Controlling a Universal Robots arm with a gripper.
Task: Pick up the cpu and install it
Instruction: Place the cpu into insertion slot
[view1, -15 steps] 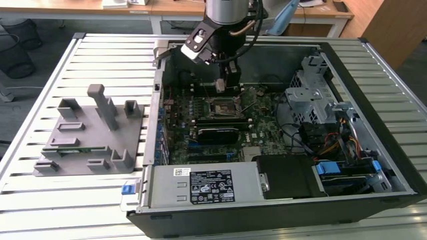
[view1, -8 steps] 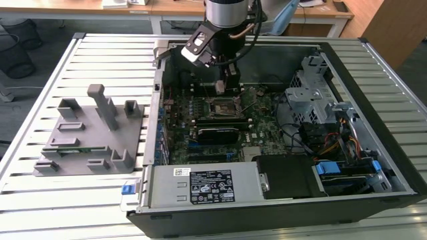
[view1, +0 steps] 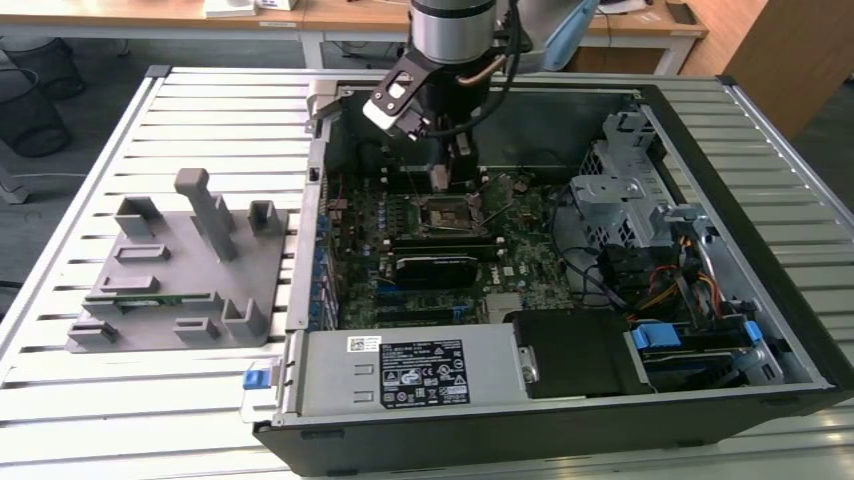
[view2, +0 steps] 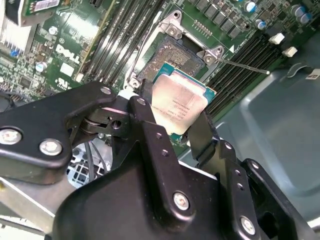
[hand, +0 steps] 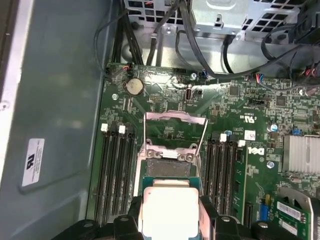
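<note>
The cpu (view2: 177, 105) is a flat square chip with a silver top and a green rim. My gripper (view2: 176, 107) is shut on it, one black finger on each of two opposite edges. In the first wrist view the cpu (hand: 170, 207) hangs just short of the open socket (hand: 167, 167), whose load plate (hand: 175, 130) is flipped up. The second wrist view shows the socket (view2: 172, 57) bare, partly covered by the chip held above it. In the exterior view my gripper (view1: 451, 178) reaches down into the open computer case, just above the socket (view1: 447, 212).
Memory slots (hand: 117, 170) flank the socket on both sides, and a thin lever (view2: 245, 65) sticks out beside it. A drive cage (view1: 627, 190) and cables fill the case at the exterior view's right, a power supply (view1: 414, 370) the front. A grey fixture (view1: 180, 265) stands on the table.
</note>
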